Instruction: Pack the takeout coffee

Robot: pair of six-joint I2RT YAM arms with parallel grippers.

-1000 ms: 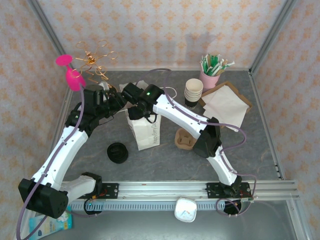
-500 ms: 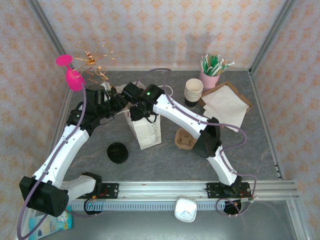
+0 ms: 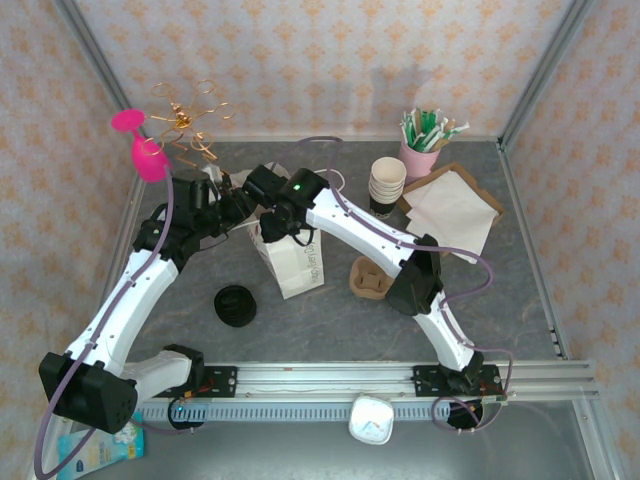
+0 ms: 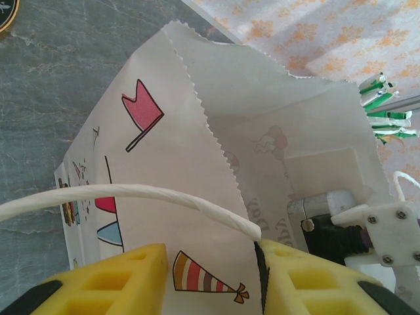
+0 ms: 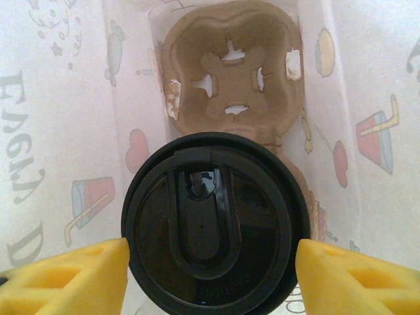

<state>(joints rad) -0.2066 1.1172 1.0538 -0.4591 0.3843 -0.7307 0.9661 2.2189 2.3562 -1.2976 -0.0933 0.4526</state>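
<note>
In the right wrist view the takeout coffee (image 5: 213, 223), a dark cup under a round black lid, stands deep inside the white paper bag (image 5: 59, 131). My right gripper (image 5: 211, 269) has a yellow finger above each side of the lid. A brown cardboard cup carrier (image 5: 230, 72) lies on the bag's floor just beyond the cup. From above, the right gripper (image 3: 264, 222) reaches down into the bag (image 3: 292, 265). My left gripper (image 4: 213, 275) straddles the bag's serrated rim (image 4: 190, 92) with a gap between its fingers. The twisted paper handle (image 4: 131, 193) ends at its right finger.
A loose flat black lid (image 3: 235, 305) lies left of the bag. A second brown carrier (image 3: 370, 278) sits right of it. A stack of lidless cups (image 3: 386, 185), a pink cup of straws (image 3: 425, 145) and napkins (image 3: 455, 205) stand at the back right. A pink glass (image 3: 145, 150) is back left.
The bag's lower end has shifted slightly to the right. Both arms stay almost where they were at the bag's mouth.
</note>
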